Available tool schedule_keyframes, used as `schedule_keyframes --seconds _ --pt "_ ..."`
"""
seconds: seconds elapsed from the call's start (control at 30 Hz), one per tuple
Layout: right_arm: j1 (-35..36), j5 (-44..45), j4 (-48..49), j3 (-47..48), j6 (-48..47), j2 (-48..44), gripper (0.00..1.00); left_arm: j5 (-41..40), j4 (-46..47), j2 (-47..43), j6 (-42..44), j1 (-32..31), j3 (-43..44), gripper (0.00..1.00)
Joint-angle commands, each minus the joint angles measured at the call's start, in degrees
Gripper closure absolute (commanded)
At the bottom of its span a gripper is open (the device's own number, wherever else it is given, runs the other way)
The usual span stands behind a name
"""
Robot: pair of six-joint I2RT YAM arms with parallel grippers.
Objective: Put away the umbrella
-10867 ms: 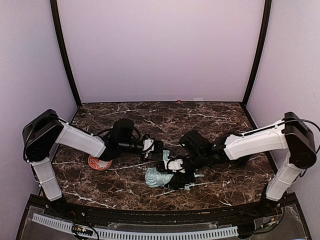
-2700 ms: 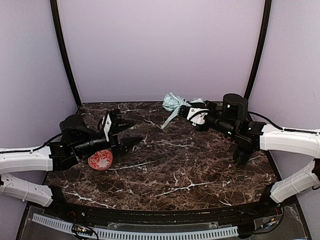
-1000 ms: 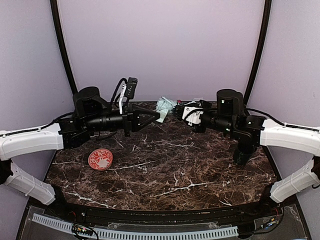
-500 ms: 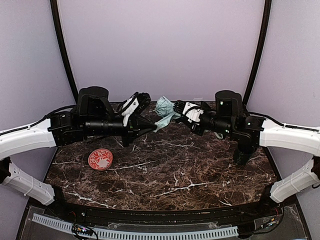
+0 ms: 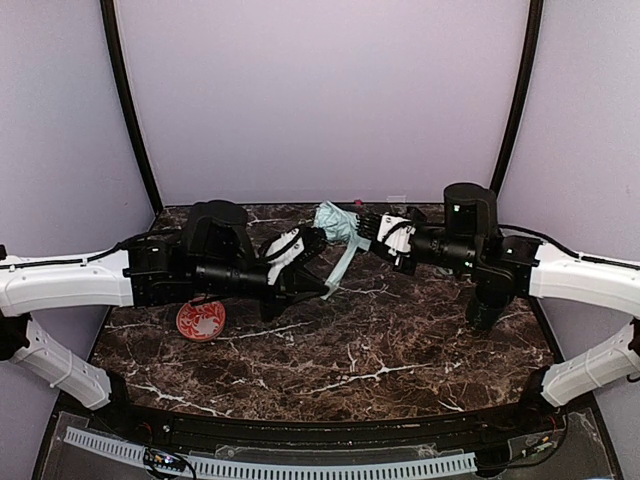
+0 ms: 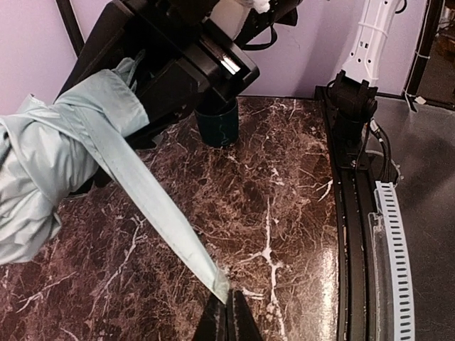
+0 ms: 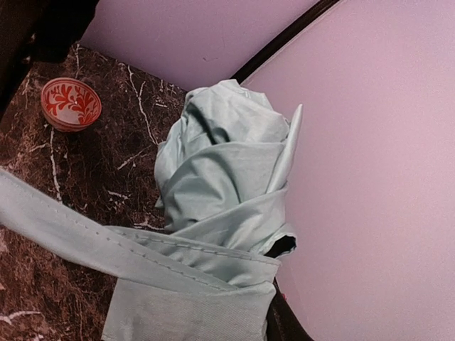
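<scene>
The umbrella (image 5: 334, 220) is a crumpled mint-green bundle held above the back of the table. My right gripper (image 5: 364, 229) is shut on it from the right. In the right wrist view the umbrella fabric (image 7: 220, 170) fills the middle of the frame and hides most of the fingers. A long mint strap (image 5: 345, 266) runs down and forward from the bundle. My left gripper (image 5: 325, 289) is shut on its free end. In the left wrist view the strap (image 6: 153, 202) stretches taut from the bundle (image 6: 39, 177) to my left gripper (image 6: 229, 316), pinched at its tip.
A red patterned bowl (image 5: 201, 320) sits on the marble table (image 5: 400, 350) at the left, also in the right wrist view as the bowl (image 7: 70, 104). A dark green cup (image 6: 217, 125) stands under the right arm near the right wall. Purple walls enclose the table.
My left gripper has risen and taken the strap end, drawing the strap out taut from the bundle. The right gripper has lifted the umbrella off the table and toward the back.
</scene>
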Motion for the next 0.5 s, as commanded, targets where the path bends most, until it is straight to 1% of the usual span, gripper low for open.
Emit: schedule_keyframes --seconds 0.0,0.1,0.17,0.27,0.37,0.47 --pt "-2.0 -1.3 0.1 -0.5 -8.8 -3.6 1.0 -13.8 -8.6 -3.1 6.5 -2.3 3.6 1.0" --pt "-2.0 0.8 -6.3 0.3 -10.0 -2.0 1.0 -27.9 -9.9 -5.3 14.0 -5.2 4.7 1.0" --pt "-2.0 2.6 -6.1 -0.3 -9.0 -1.2 1.0 -35.3 -7.0 -6.5 24.0 -9.3 3.3 1.0" --pt "-2.0 4.5 -4.6 -0.4 -7.1 0.6 1.0 -48.2 2.8 -5.7 37.7 -15.3 0.4 1.0" --pt "-2.1 5.3 -4.2 1.2 -4.0 2.9 1.0 -59.5 15.0 -2.1 52.0 -19.7 -0.9 1.0" --pt "-2.2 5.7 -2.8 2.1 -1.7 4.6 1.0 -66.2 36.0 1.0 71.0 -22.1 -5.4 1.0"
